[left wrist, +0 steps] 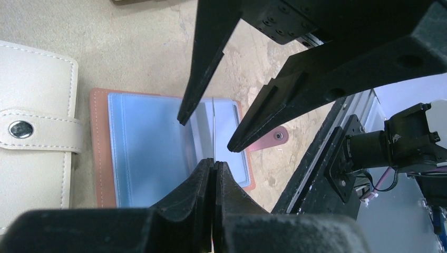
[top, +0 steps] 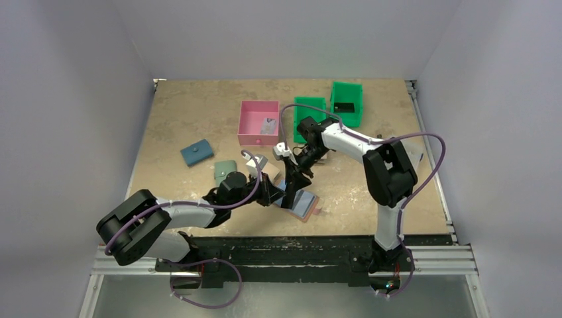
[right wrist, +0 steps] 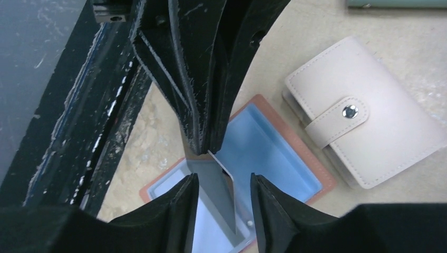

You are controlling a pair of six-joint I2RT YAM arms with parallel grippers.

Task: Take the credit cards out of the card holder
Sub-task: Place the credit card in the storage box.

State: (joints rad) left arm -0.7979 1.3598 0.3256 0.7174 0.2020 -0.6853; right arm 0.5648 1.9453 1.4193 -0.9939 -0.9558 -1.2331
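Card holder (right wrist: 274,153) of reddish-brown leather lies unfolded flat on the desk (left wrist: 132,47) near its front edge, pale blue lining facing up. Over it the left gripper (left wrist: 213,164) is pressed tight on the edge of a grey card (right wrist: 213,197), which stands on edge above the lining. The right gripper (right wrist: 222,182) is spread, one finger on either side of that card. A beige wallet (right wrist: 369,132), snapped closed, lies just beside the holder.

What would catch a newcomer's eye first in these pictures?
Both arms meet over the open card holder by the near edge of the table. The left hand pinches a grey card upright over it, the right hand open around that card. A beige wallet lies beside.
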